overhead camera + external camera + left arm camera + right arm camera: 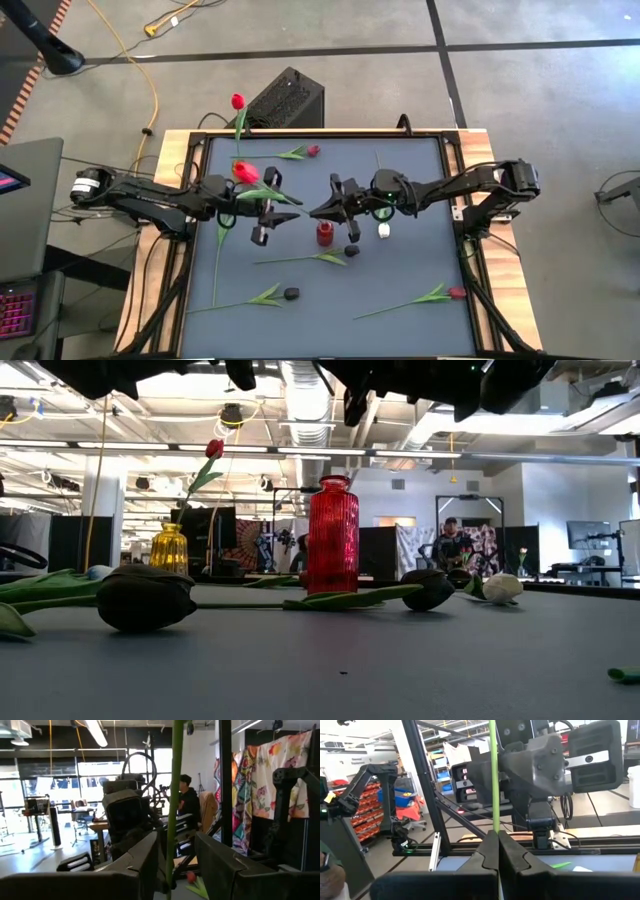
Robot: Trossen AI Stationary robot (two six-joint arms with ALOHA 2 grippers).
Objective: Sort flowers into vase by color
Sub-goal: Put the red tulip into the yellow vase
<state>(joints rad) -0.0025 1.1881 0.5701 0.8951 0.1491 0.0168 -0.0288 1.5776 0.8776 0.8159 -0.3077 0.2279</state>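
Observation:
A red tulip [245, 172] stands high over the table's middle between my two grippers, which face each other. My right gripper [315, 211] is shut on its thin green stem [493, 780]. My left gripper [176, 865] is open, with one finger on each side of the same stem [173, 810]; a gap shows beside the stem. Below them the red vase [325, 233] stands on its base. Farther back on the left, the yellow vase [168, 548] holds another red tulip [238, 100]. Several more flowers lie flat on the table. My right gripper pinches the red tulip's stem [494, 822] between its two shut fingers. The fingers come level from the table's right and lie across the stem. The flower is lifted clear and roughly upright, its head leaning toward the table's left above the left gripper.
Lying flowers: two dark-headed ones [352, 250] [290, 293], a red one [457, 293] near right, a red one [313, 150] at the far side, and a white head [384, 231]. A long stem [217, 270] lies by the left arm. A black box [285, 100] stands beyond the far edge.

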